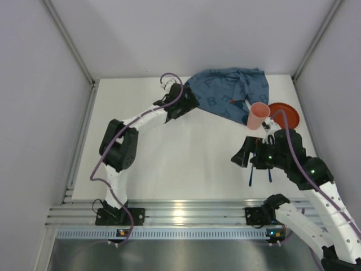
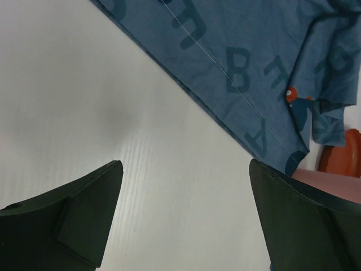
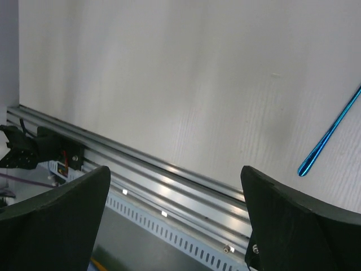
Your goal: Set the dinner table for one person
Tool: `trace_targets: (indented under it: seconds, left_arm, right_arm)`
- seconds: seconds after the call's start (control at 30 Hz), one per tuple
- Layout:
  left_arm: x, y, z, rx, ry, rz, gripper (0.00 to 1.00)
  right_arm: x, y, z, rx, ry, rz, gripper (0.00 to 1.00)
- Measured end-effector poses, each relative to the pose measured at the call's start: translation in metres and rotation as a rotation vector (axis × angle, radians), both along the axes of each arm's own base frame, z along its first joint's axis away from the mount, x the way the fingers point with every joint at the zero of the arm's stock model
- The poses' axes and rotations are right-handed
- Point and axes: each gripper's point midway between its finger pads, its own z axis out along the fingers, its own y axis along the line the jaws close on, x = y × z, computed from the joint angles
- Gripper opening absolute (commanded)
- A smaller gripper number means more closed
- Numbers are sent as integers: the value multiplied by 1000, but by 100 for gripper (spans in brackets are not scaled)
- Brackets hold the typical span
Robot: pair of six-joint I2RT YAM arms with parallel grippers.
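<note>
Underneath, dinner table, jaws spread above

Matte white dinner table, faintly ribbed. Along the near edge, a shiny grooved aluminium rail. Far side, soft blue cloth mat, and a glossy blue utensil handle gleaming on the right.

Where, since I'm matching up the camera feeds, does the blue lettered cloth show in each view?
Top external: the blue cloth lies crumpled at the far side of the table, right of centre.
Left wrist: the cloth fills the upper right, its edge running diagonally.
Right wrist: not in it.
Shared landmark: the white tabletop, visible in all three views.
</note>
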Motion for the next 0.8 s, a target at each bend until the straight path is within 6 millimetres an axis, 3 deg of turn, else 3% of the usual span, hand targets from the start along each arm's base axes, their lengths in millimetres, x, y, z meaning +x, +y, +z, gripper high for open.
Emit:
trace_targets:
  seconds: [0.17,0.23,0.33,0.53,0.8]
  left_arm:
    - [42,-45,-60,-40,78,11,99]
    - [66,-64,-74,-70,73,18,99]
    - [94,-86,-58,-144,20,23,99]
    - [122,-114,-66,-268,2,32,99]
    - [129,-124,-64,-287,-21,-1,98]
  right_arm:
    - [8,-15,14,-41,-45,-87,100]
    - [12,-21,14,-64,-41,-128,100]
    - [17,-27,8,-98,-15,-174,100]
    - [25,-37,-8,-172,52,-247,100]
    - [40,-42,-19,-244,107,-290,100]
